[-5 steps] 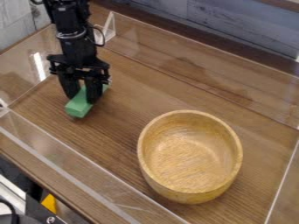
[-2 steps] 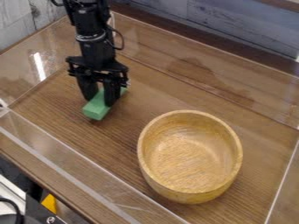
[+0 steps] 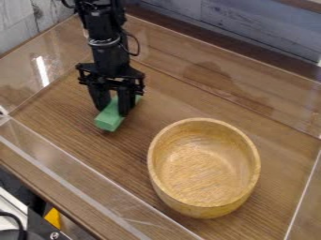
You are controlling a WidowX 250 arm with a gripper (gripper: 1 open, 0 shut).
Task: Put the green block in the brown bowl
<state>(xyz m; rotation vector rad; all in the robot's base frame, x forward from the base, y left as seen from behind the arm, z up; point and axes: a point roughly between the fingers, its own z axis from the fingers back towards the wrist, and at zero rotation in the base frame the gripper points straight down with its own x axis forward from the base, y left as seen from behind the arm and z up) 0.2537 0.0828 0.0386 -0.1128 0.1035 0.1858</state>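
Camera view: end effector pinching green block above wooden tabletop, clear-walled.

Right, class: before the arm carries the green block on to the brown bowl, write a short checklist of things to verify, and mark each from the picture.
1. Gripper closed around the green block: ok.
2. Block lifted off the table: cannot tell.
3. Brown bowl empty: ok.
4. Bowl upright: ok.
5. Tabletop between block and bowl free of other things: ok.
6. Gripper above the bowl: not ok, it is to the bowl's left.
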